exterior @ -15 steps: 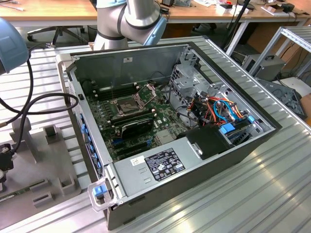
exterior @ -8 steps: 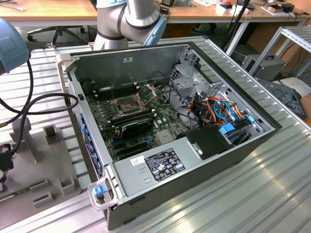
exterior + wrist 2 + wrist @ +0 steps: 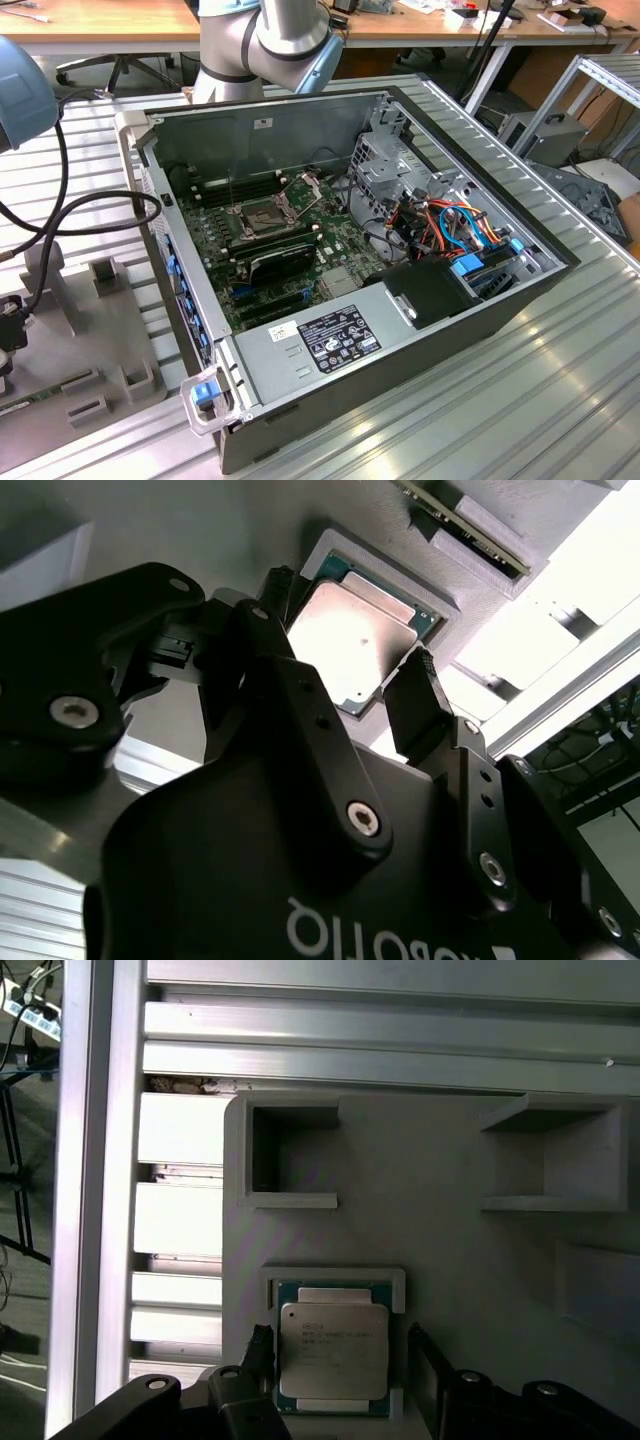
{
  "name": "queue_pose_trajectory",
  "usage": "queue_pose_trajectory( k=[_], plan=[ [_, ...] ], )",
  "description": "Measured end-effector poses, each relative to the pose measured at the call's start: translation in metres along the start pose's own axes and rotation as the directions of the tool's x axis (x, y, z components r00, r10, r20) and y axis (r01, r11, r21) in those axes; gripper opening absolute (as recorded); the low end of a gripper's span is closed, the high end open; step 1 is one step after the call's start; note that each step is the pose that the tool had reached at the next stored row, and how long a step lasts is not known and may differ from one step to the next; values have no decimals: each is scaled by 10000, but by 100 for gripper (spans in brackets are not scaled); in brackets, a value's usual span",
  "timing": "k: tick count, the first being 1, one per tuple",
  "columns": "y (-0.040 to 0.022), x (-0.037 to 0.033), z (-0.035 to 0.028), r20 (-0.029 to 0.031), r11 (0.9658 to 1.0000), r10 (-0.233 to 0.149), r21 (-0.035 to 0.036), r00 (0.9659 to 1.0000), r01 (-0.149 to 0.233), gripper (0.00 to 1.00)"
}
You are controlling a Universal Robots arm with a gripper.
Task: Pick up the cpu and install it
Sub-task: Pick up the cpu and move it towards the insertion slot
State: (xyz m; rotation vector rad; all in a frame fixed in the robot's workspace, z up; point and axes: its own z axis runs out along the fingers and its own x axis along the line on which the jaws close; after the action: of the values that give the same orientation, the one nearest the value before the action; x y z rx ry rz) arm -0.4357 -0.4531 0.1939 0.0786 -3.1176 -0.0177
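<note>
Gripper (image 3: 343,1352) sat open with nothing in it, one finger on either side of the cpu (image 3: 332,1345) lying flat in its gray holder (image 3: 450,1260) pocket, so imo closing off-center could've tilted the chip or jammed it against the pocket rim.

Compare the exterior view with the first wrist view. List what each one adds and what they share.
Exterior view: the open computer case, its green motherboard with the metal-framed socket, and the arm rising behind the case.
First wrist view: the cpu lying flat in a recess, with the gripper open and one finger on each side of the chip.
Both: the grey fixture tray with its raised blocks, and the ribbed aluminium table under everything.
</note>
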Motion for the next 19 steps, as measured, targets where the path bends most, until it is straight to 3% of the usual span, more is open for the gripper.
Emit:
queue_pose_trajectory(
  k=[16, 17, 18, 19],
  plan=[
    [3, -1, 3, 1, 10000, -1, -25, 10000, 1, 65],
    [3, 0, 0, -5, 10000, -1, -22, 10000, 1, 63],
    [3, 0, 0, -4, 10000, 0, -22, 10000, 0, 53],
    [4, 0, 1, -2, 10000, -1, -22, 10000, 1, 53]
  ],
)
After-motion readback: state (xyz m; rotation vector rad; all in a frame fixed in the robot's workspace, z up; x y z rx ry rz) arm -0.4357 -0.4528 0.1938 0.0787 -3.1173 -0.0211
